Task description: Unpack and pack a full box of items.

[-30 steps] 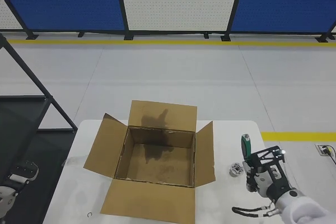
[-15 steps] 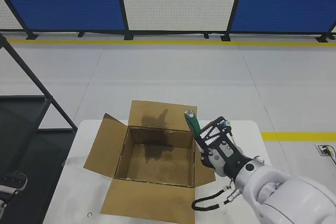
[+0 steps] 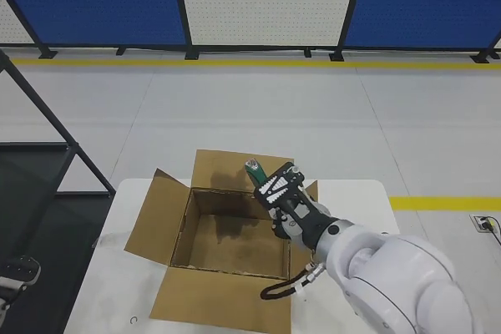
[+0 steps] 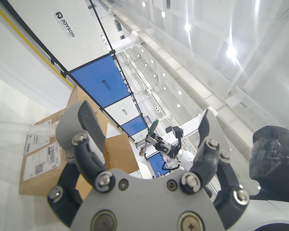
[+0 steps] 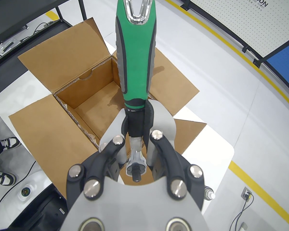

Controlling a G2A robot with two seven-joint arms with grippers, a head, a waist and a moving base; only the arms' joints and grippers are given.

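My right jaws pinch the ratchet (image 5: 135, 49) by its neck, with the green handle pointing out above the far right corner of the open box (image 3: 234, 242) on the table (image 3: 100, 288). My left jaws are spread, holding nothing.

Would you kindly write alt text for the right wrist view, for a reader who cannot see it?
The right gripper is shut on the neck of a green-handled ratchet wrench, held over an open cardboard box. The box stands with its flaps spread on a white table.
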